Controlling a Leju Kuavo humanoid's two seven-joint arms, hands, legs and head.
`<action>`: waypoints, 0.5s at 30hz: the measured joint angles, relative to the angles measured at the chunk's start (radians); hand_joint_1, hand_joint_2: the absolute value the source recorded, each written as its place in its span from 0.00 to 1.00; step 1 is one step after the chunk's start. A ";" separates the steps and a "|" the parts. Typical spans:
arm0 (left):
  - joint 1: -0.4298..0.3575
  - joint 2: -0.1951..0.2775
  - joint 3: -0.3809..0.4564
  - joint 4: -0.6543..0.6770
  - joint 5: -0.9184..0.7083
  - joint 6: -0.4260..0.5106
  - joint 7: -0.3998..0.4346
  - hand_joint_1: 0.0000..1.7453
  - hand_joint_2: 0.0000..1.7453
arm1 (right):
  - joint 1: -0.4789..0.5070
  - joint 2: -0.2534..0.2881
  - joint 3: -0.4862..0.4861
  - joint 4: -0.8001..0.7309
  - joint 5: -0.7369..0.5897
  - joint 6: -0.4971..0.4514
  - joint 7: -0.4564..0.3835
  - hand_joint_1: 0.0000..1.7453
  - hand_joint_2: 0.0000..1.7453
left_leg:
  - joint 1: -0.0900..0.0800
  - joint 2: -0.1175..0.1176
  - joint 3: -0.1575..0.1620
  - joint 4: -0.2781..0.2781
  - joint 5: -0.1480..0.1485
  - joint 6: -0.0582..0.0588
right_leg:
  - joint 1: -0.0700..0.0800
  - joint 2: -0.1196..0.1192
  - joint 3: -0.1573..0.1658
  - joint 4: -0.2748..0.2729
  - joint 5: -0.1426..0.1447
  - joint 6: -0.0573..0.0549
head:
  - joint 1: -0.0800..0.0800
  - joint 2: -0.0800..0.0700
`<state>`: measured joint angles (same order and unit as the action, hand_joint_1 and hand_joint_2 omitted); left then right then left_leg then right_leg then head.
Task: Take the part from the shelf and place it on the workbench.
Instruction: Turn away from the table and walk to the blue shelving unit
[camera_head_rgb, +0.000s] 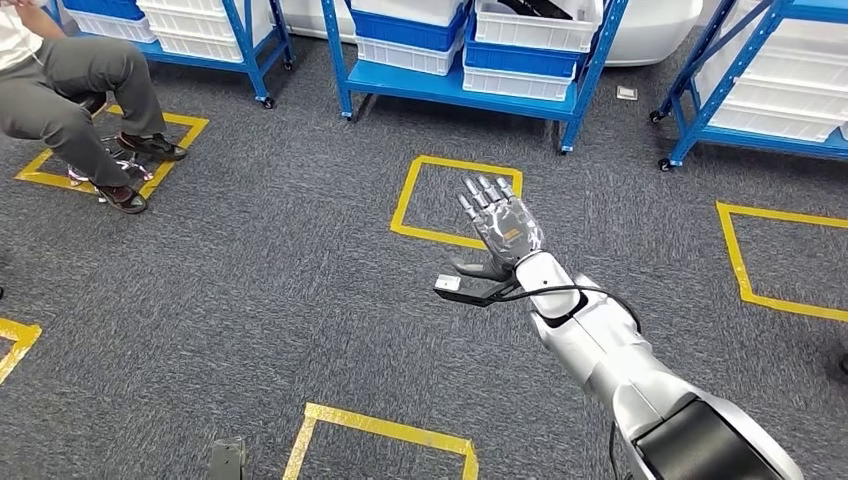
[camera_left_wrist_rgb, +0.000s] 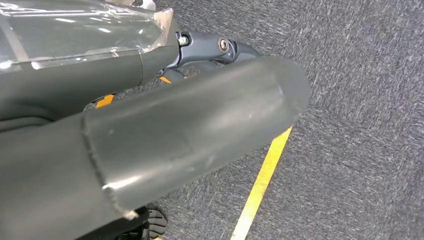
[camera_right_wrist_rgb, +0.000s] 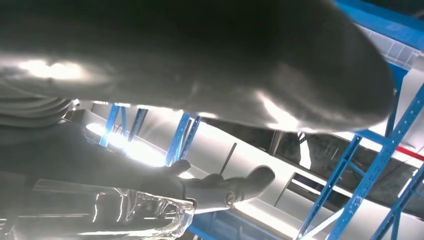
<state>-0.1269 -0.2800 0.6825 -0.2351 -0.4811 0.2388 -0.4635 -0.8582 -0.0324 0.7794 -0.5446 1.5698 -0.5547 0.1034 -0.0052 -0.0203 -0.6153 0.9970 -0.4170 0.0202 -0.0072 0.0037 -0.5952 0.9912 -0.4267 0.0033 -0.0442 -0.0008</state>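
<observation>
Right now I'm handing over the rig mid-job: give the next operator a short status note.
Right hand: raised ahead of the body, fingers spread, holding nothing.
Left hand: seen close up over the carpet; its state can't be told.
Shelf: blue rack with white and blue bins, ahead across the carpet; the part can't be made out.
Done: nothing taken.
Left: approach the shelf, pick the part, carry it to the workbench.

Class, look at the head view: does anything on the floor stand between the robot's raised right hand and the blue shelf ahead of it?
Nothing visible does. The right hand is raised with fingers spread, holding nothing, and between it and the blue shelf lies grey carpet with a yellow taped square.
</observation>
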 joint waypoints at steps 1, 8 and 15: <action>0.000 0.000 0.000 0.000 0.000 0.000 0.000 0.00 0.00 | 0.000 0.005 0.000 0.001 0.000 -0.001 -0.002 0.00 0.00 | 0.002 0.001 -0.006 0.018 -0.012 -0.006 | -0.004 0.000 0.005 -0.002 -0.001 -0.007 | -0.002 0.000; 0.008 0.008 0.001 0.000 0.010 0.002 -0.003 0.00 0.00 | 0.012 0.041 0.004 0.017 0.000 -0.012 -0.003 0.00 0.00 | 0.028 0.011 -0.139 0.227 -0.060 -0.043 | -0.010 0.000 0.036 -0.004 -0.024 -0.021 | -0.009 0.000; 0.010 0.010 0.000 0.000 0.018 0.012 -0.006 0.00 0.00 | 0.006 0.056 0.006 0.021 0.000 -0.019 0.009 0.00 0.00 | 0.015 0.017 -0.027 0.001 0.023 -0.015 | -0.003 -0.001 0.058 -0.009 -0.054 0.014 | -0.008 0.000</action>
<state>-0.1169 -0.2697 0.6828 -0.2351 -0.4636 0.2506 -0.4696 -0.8526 0.0239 0.7857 -0.5238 1.5699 -0.5741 0.1120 0.0097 -0.0030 -0.6425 0.9981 -0.3941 0.0051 -0.0104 0.0028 -0.5369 0.9817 -0.4807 0.0174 -0.0522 -0.0008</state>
